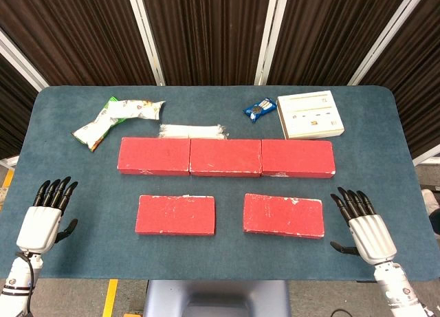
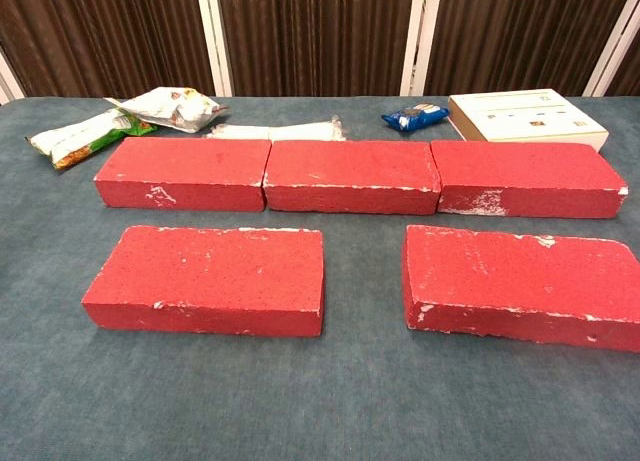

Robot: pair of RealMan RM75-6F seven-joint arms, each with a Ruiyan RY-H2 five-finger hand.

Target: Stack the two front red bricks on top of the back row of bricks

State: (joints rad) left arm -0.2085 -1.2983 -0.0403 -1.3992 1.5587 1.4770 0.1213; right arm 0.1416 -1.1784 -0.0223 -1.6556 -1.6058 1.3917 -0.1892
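You have not started yet: no brick is lifted. Your left hand (image 1: 45,217) rests near the table's (image 1: 69,262) left edge, fingers spread and holding nothing. The left front red brick (image 1: 175,215) and the right front red brick (image 1: 283,215) lie flat near the front edge, long axes running left to right, parallel to the back row of three red bricks (image 1: 225,157). Your right hand (image 1: 364,227) near the right edge is also spread and empty. Next, you need to grasp one front brick across its short sides.

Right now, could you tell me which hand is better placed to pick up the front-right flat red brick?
Right hand: open, beside the front-right red brick. Left hand is across the table.
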